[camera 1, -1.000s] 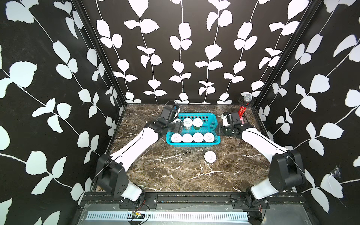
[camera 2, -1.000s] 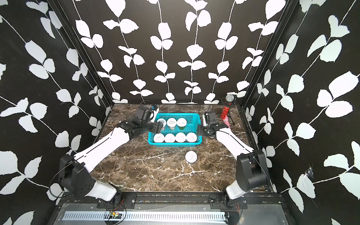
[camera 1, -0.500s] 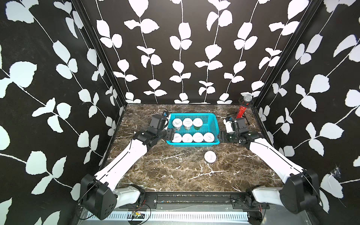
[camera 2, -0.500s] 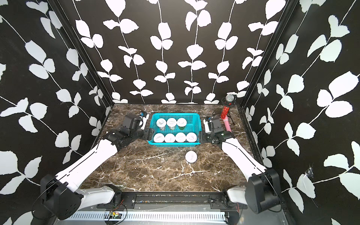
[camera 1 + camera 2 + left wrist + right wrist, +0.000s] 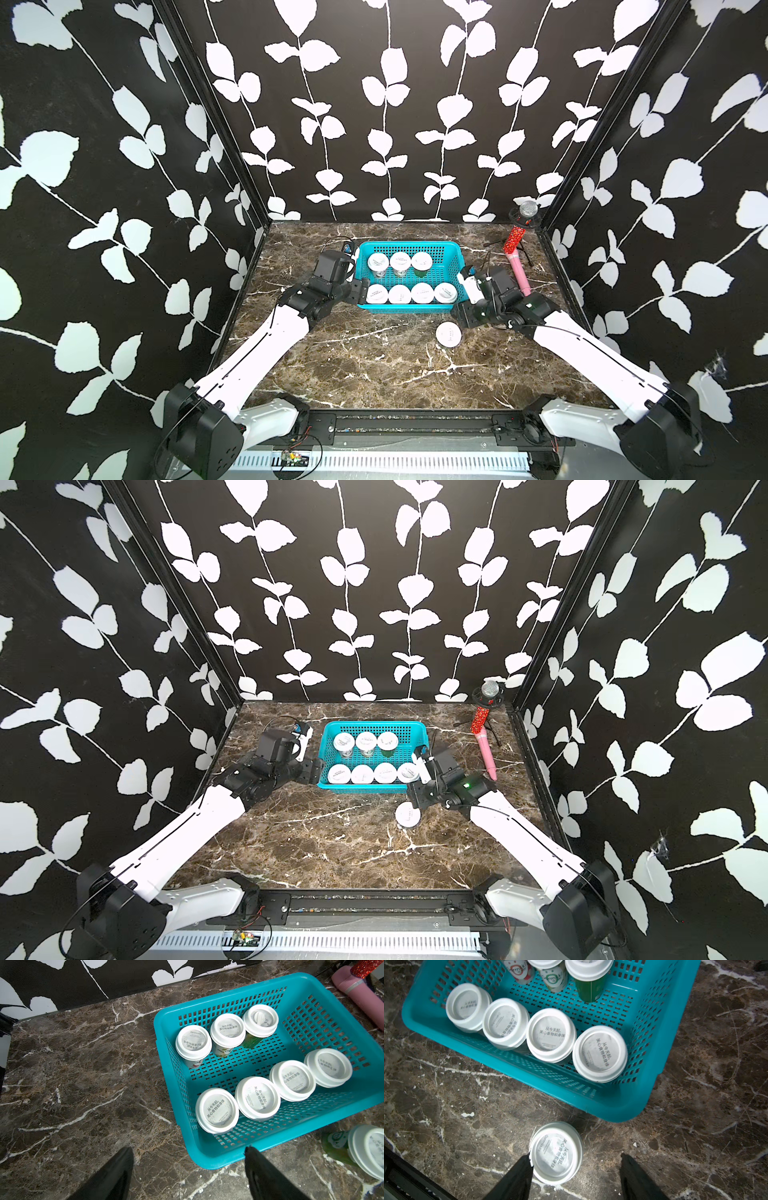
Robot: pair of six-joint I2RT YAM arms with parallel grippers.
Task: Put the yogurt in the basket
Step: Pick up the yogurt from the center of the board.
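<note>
turquoise basket (image 5: pixel 409 308): seven yogurt cups (image 5: pixel 400 294) | eighth cup (image 5: pixel 448 334) on marble (image 5: pixel 353 374) | your right gripper (image 5: pixel 575 1155) open near it | left gripper (image 5: pixel 188 1148) wide, empty

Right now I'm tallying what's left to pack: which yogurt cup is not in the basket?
The lone cup standing on the marble table, just outside the basket's front right corner; the other seven sit inside.

Glossy turquoise plastic basket (image 5: pixel 218 1158), matt white yogurt lids (image 5: pixel 217 1110), polished marble-look table (image 5: pixel 83 1064)
</note>
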